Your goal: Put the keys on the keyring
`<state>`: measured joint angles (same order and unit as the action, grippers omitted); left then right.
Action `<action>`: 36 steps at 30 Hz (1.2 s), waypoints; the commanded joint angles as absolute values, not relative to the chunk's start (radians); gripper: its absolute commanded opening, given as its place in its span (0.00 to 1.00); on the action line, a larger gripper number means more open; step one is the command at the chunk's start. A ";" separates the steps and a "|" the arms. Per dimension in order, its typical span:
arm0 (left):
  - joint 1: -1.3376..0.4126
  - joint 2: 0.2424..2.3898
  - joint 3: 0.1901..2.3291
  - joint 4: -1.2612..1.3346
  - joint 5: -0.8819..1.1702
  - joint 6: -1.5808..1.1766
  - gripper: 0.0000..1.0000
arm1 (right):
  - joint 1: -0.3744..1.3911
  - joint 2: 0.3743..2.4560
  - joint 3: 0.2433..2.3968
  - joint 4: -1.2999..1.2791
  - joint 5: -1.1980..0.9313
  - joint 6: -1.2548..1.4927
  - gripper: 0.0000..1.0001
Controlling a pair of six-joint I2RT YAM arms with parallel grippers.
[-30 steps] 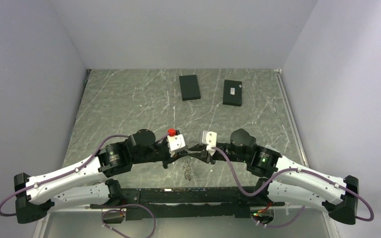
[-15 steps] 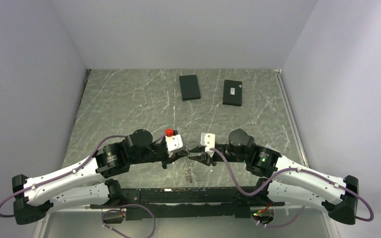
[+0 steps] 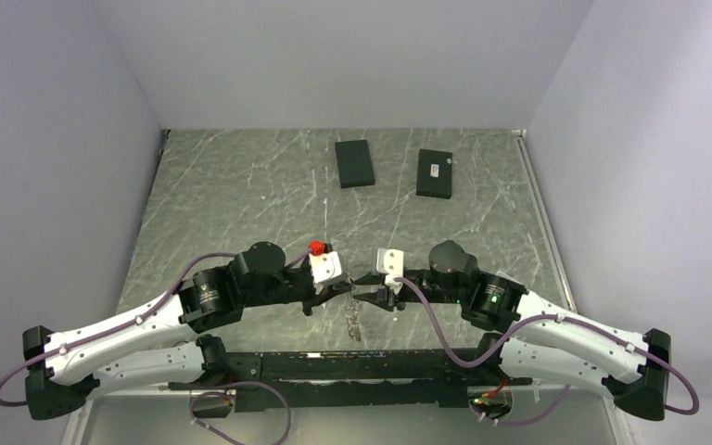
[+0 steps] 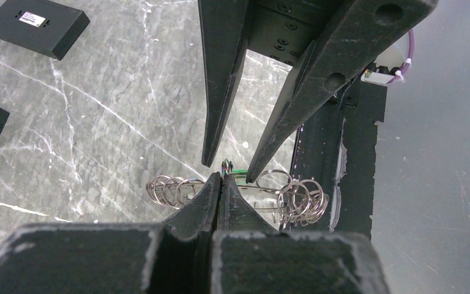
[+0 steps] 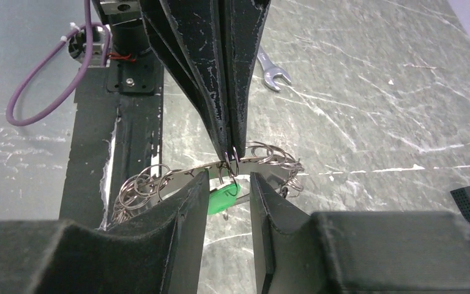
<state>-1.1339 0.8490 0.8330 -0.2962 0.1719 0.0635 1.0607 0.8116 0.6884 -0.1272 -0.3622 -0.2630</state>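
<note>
Closest to me, my two arms fold in from either side over the black base rail (image 3: pixel 334 363) and meet at the middle of the table's (image 3: pixel 232 195) near edge. My left gripper (image 4: pixel 220 181) has its jaws pressed together, pinching the keyring (image 5: pixel 186 175) at its curved metal band, right where one split ring (image 5: pixel 233 162) loops just past the tips. The keyring hangs there between the two grippers, with bunches of small rings (image 5: pixel 136 188) dangling along the band on both sides. My right gripper (image 5: pixel 229 179) faces the left one with its jaws spread, one finger on each side of a green tag (image 5: pixel 223 201) hanging under the band; I can't tell whether they touch it. Beyond that, a small spanner (image 5: pixel 273 75) lies flat on the table. At the far end sit a flat black box (image 3: pixel 354 163) and a second black box (image 3: pixel 435 173), side by side and apart
</note>
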 commanded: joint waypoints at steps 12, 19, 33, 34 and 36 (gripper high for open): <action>-1.137 0.853 0.851 -0.220 0.193 0.049 0.00 | 1.059 0.813 0.742 -0.057 -0.406 -0.251 0.28; -1.137 0.848 0.848 -0.218 0.189 0.050 0.00 | 1.060 0.833 0.747 -0.067 -0.421 -0.251 0.09; -1.137 0.866 0.866 -0.253 0.086 0.008 0.77 | 1.060 0.860 0.823 -0.179 -0.255 -0.229 0.00; -1.137 0.856 0.865 -0.253 0.080 0.006 0.85 | 1.059 0.863 0.830 -0.187 -0.217 -0.216 0.00; -1.137 0.841 0.871 -0.260 0.072 0.007 0.89 | 1.057 0.876 0.861 -0.214 -0.148 -0.185 0.00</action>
